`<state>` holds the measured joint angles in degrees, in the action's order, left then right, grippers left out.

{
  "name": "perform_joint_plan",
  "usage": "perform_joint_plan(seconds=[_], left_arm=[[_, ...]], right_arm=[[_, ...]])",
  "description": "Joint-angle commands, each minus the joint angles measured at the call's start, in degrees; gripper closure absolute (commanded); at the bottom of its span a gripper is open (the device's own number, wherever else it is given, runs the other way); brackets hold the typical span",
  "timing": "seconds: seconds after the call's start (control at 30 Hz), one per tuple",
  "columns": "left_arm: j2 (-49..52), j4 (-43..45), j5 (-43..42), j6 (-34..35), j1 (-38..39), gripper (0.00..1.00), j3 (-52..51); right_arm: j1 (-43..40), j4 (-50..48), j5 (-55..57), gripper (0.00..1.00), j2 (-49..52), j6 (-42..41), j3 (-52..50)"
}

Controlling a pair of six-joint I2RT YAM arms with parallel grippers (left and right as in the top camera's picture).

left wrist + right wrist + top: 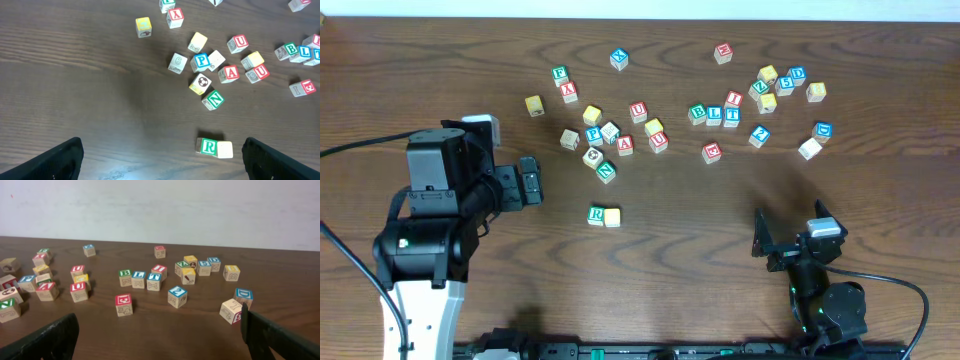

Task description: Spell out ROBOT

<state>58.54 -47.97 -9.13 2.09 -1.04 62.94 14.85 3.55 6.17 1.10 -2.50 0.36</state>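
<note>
A green-printed R cube [596, 214] and a yellow-faced cube [612, 216] sit side by side, touching, on the near middle of the table. In the left wrist view the R cube [208, 146] and its pale yellow neighbour [225, 149] lie between the wide-spread fingers, close to the right one. My left gripper [531, 181] [162, 152] is open and empty, up and to the left of the pair. The green B cube [697, 113] [125, 275] and the blue T cube [731, 117] [154, 280] stand in a row with a blue L between them. My right gripper [790, 228] [159, 330] is open and empty.
Several loose letter cubes are scattered across the far half: a cluster with P, N, A and U [638, 110] left of centre, another group at the far right [767, 73]. More yellow-faced cubes [592, 115] [654, 127] lie in the left cluster. A red cube [123, 300] sits ahead of the right gripper.
</note>
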Motion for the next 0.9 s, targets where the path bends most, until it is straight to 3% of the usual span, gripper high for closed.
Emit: perform_joint_plan(seconds=[0.0,0.17,0.37,0.6,0.67,0.87], left_arm=[[0.7,0.0,-0.7,-0.3,-0.3,0.0,1.4],[1.3,0.0,-0.7,-0.3,-0.3,0.01,1.4],[1.3,0.0,-0.7,-0.4,-0.3,0.01,1.4],[1.3,0.0,-0.7,-0.3,-0.3,0.01,1.4],[1.3,0.0,-0.7,-0.3,-0.3,0.01,1.4],[1.3,0.0,-0.7,-0.3,-0.3,0.01,1.4]], right_arm=[[-0.5,0.0,0.8,0.01,0.0,0.4,0.0],[-0.5,-0.3,0.3,0.01,0.0,0.2,0.0],[-0.5,-3.5,-9.1,0.01,0.0,-2.2,0.6],[-0.6,-1.7,-11.0,0.01,3.3,0.3,11.2],[-0.6,1.4,-12.2,0.01,7.7,2.4,16.6],[-0.5,15.5,-19.7,0.01,33.3,7.7,38.8]])
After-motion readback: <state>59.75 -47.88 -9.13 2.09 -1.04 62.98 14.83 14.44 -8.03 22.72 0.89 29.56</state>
